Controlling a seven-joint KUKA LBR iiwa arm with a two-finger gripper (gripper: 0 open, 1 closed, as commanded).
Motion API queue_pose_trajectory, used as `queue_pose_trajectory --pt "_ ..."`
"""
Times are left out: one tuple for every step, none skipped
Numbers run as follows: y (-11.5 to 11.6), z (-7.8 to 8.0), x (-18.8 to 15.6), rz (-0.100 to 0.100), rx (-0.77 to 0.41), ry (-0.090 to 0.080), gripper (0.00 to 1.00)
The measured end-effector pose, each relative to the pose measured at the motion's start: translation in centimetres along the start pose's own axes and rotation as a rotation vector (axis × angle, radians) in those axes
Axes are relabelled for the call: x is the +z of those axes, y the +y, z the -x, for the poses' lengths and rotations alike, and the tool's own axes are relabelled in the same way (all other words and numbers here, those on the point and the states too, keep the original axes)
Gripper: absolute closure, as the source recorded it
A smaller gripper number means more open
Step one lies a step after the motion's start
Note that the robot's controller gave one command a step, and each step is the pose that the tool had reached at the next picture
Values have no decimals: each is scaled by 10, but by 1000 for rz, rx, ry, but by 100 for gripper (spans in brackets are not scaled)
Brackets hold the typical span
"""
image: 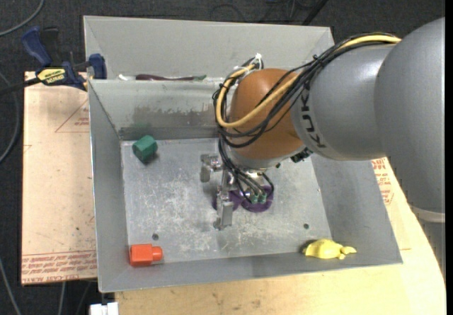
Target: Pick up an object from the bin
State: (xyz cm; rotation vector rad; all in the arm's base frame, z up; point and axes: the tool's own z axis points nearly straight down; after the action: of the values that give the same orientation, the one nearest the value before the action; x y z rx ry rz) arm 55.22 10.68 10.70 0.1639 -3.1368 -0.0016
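Note:
My gripper (pixel 224 212) hangs low over the middle of the bin floor, under the arm's wrist. A small purple thing with green parts (pixel 256 197) lies right beside it on its right, touching or nearly touching it; part of it is hidden under the wrist. I cannot see whether the gripper holds it.
A green block (pixel 145 149) sits near the back left of the floor. An orange-red block (pixel 145 255) lies in the front left corner, and a yellow toy (pixel 328 250) lies at the front right. The arm covers the bin's right side.

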Motion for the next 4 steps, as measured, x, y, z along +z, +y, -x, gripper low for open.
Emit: queue_pose_trajectory --pt "-26 21 -3 3 49 -2 0" --pt "-63 0 7 1 -106 -6 0" --pt "-93 8 36 4 -173 -6 100" --pt "-93 8 36 4 -173 -6 100"
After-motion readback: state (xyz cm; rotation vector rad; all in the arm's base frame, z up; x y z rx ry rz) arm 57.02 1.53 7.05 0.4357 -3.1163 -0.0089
